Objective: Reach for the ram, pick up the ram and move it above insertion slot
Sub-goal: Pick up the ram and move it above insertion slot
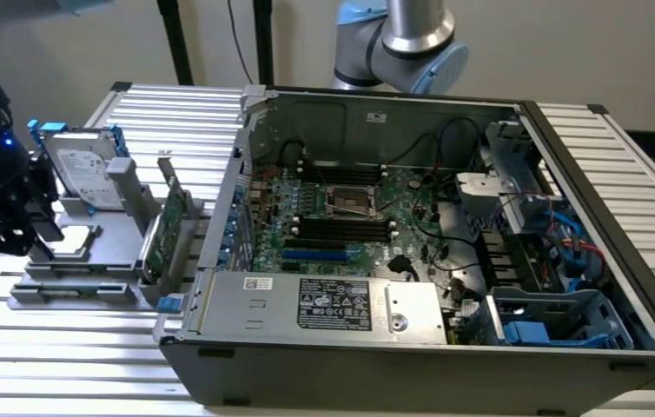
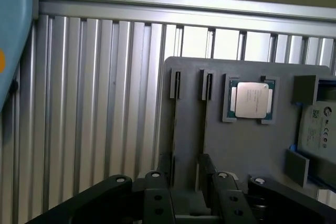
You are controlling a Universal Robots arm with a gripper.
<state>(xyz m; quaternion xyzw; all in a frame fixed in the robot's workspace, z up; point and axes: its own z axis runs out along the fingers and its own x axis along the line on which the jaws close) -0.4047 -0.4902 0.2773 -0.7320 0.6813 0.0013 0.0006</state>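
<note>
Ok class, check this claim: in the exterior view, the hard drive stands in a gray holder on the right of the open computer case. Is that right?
Not quite. The exterior view shows the hard drive standing in the gray holder on the exterior view's left of the open computer case, not on its right. The rest of the claim holds.

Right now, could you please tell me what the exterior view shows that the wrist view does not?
The exterior view adds the open computer case, its motherboard, and a green card standing in the holder. The wrist view adds the open fingers, two narrow slots and the CPU face-on. Both share the holder, the hard drive and the slatted table.
</note>
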